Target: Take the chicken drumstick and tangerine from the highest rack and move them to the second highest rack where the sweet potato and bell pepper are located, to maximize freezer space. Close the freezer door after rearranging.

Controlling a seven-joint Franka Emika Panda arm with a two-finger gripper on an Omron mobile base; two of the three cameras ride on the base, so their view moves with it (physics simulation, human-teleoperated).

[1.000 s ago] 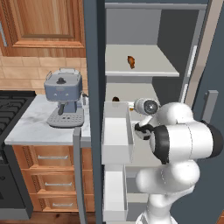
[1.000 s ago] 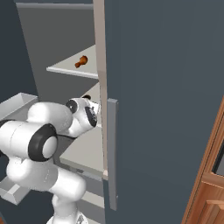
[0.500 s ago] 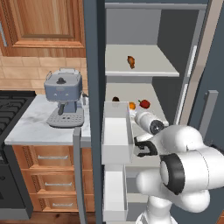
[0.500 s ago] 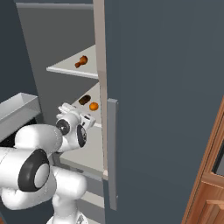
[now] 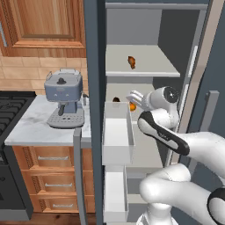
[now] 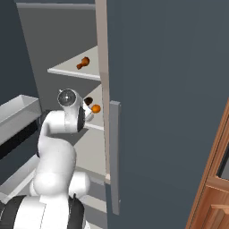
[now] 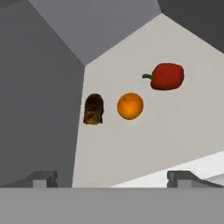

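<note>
Kitchen cabinets and a marble counter with a grey coffee machine (image 5: 63, 100) sit left of the open freezer, so you are looking from the left base camera straight into its compartment. On the highest rack (image 5: 145, 70) the chicken drumstick (image 5: 131, 62) lies alone. On the second highest rack (image 5: 118, 102), just past the arm's wrist, you can make out the tangerine (image 5: 132, 107) and, to its left, the dark sweet potato (image 5: 116, 99). A second ago the arm was folded low in front of the shelves; it has since swung its wrist up to second-rack level.

From the right base camera, the freezer door (image 6: 165, 112) stands wide open at the left edge of the frame. The drumstick (image 6: 82, 62) is still on the top shelf, and the tangerine (image 6: 95, 108) rests on the shelf below, near the arm's head.

Through the hand camera you see the second rack's pale floor: sweet potato (image 7: 93, 108) against the wall, tangerine (image 7: 130, 106) just beside it, bell pepper (image 7: 165, 76) further along. The gripper (image 7: 112, 178) has its fingertips (image 7: 43, 177) spread wide with nothing between them.

So, as you can judge, the tangerine is already where it belongs. You still have the drumstick to bring down, and then the door to shut.
</note>
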